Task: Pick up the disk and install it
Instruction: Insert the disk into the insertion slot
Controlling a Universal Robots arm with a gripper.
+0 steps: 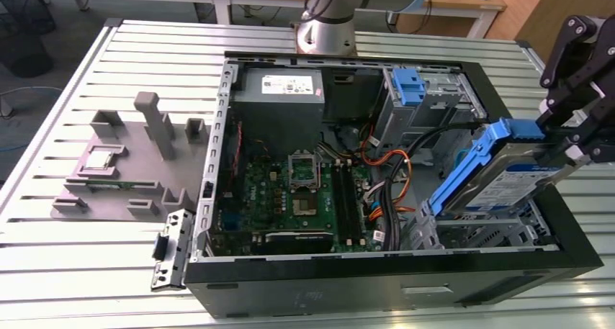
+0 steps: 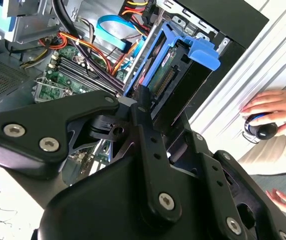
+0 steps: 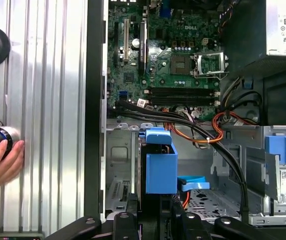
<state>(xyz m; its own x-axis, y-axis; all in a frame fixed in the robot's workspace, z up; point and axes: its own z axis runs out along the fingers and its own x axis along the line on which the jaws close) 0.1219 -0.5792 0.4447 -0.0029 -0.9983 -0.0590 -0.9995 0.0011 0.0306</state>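
- Slatted metal table (image 1: 57,271) carries the open computer case (image 1: 384,289), with free room above the case.
- Drive cage (image 1: 485,228) sits in the case's near corner, at the exterior view's right.
- Gripper (image 1: 557,152) is clamped on the disk's raised end.
- Disk (image 1: 500,185) is tilted, its long axis sloping down toward the cage. Its lower end is at the cage's top edge; I cannot tell if they touch.

The slatted metal bench (image 1: 86,250) carries an open black computer case (image 1: 384,286) lying on its side, directly beneath the fingers (image 1: 572,131). Across the case, well apart from the fingers, a grey fixture block (image 1: 125,163) sits on the slats. A small metal bracket (image 1: 168,250) lies just beside the case's corner.
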